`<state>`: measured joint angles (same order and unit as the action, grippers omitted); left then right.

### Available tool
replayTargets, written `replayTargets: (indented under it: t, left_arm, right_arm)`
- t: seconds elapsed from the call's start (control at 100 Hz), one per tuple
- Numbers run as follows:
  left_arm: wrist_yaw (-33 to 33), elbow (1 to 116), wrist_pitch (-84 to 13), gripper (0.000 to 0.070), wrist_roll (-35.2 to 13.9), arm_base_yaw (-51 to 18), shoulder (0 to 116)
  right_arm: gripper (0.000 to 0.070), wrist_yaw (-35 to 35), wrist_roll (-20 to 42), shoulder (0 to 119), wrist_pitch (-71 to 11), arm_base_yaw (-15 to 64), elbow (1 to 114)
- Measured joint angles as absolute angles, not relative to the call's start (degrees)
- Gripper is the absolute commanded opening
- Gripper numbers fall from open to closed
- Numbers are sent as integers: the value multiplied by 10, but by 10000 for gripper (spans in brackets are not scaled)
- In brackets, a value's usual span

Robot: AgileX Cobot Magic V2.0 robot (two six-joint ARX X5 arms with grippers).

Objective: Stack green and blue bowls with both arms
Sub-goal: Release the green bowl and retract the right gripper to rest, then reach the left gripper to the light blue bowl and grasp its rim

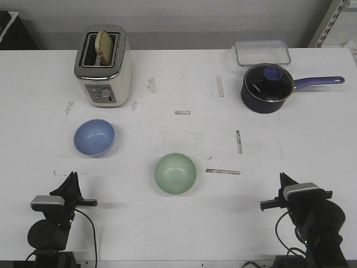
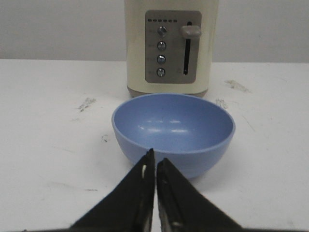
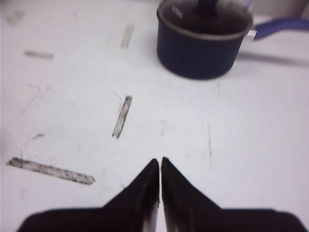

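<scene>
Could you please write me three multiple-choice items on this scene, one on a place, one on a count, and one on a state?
1. Where is the blue bowl?
A. In front of the toaster
B. Inside the saucepan
C. Stacked in the green bowl

2. How many bowls are on the table?
A. One
B. Two
C. Four

3. What state is the left gripper in?
A. Shut on the blue bowl
B. Wide open
C. Shut and empty

Answers:
1. A, as the left wrist view shows the blue bowl just in front of the toaster's control panel.
2. B, as the front view shows only one blue and one green bowl, set apart.
3. C, as the fingertips meet just short of the blue bowl with nothing between them.
</scene>
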<state>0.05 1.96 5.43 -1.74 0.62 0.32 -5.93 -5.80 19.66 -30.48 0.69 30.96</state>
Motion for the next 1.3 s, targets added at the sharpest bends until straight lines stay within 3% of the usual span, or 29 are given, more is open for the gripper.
replayTargets:
  t: [0.17, 0.33, 0.69, 0.82, 0.95, 1.05, 1.2, 1.3]
  left_arm:
    - [-16, 46, 72, 1, -26, 6, 8]
    - [-17, 194, 35, 1, -2, 6, 68]
    - [-44, 602, -157, 10, 48, 18, 421]
    - [-45, 682, -203, 172, 53, 31, 542]
    - [-43, 691, -227, 332, 52, 51, 636]
    - [-27, 691, -253, 394, 43, 64, 685]
    - [28, 691, -289, 541, -2, 94, 754]
    - [92, 691, -304, 576, -30, 110, 807]
  right_arm:
    - [0, -60, -58, 147, -293, 7, 307]
    - [0, -60, -58, 147, -294, 7, 307]
    - [0, -59, -58, 148, -295, 7, 307]
    - [0, -59, -58, 148, -295, 7, 307]
    - [0, -59, -58, 148, -295, 7, 307]
    - [0, -59, -58, 148, -295, 7, 307]
    - [0, -58, -58, 155, -295, 7, 307]
    - [0, -58, -58, 162, -295, 7, 307]
